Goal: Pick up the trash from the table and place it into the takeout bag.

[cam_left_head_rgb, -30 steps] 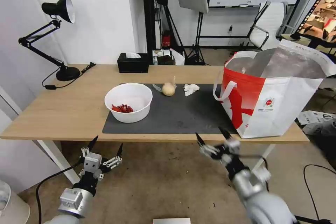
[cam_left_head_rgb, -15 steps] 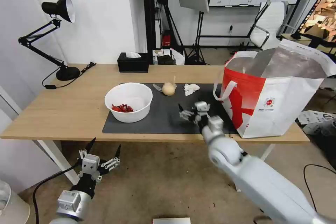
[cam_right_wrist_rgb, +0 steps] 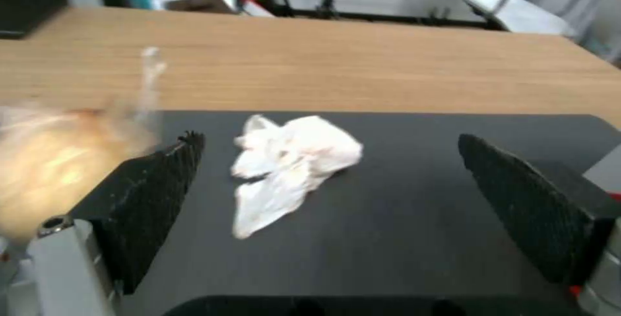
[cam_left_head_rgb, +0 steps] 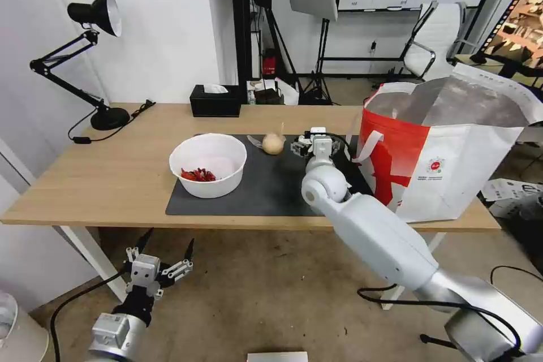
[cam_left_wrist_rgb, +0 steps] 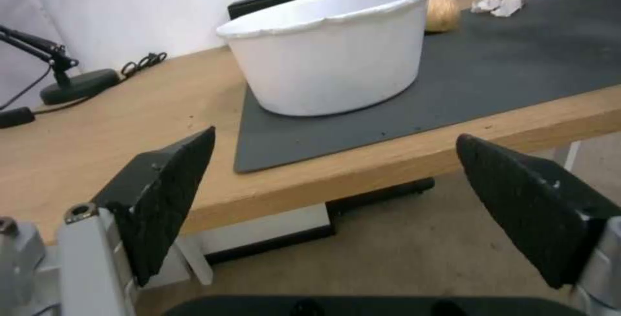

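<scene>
Here the right gripper (cam_right_wrist_rgb: 330,185) has its jaws spread wide apart, holding nothing, low over the dark mat (cam_left_head_rgb: 266,186) with the tissue (cam_right_wrist_rgb: 291,160) lying on the mat between and just ahead of the two pads. In the head view the same gripper (cam_left_head_rgb: 314,144) sits over the far part of the mat, its arm stretched across the worktop (cam_left_head_rgb: 113,175). To one side of these jaws, near them, lies the beige lump (cam_left_head_rgb: 272,143), blurred at the edge of the right wrist view; to the other side, close by, stands the bag (cam_left_head_rgb: 447,164), upright and open at the top. Farther beyond the lump, the bowl (cam_left_head_rgb: 208,165) with red scraps rests on the mat's near left corner. The left gripper (cam_left_head_rgb: 161,260) is held in front of the worktop's front edge, well apart from everything on it, jaws likewise open and empty, facing the bowl (cam_left_wrist_rgb: 330,58).
</scene>
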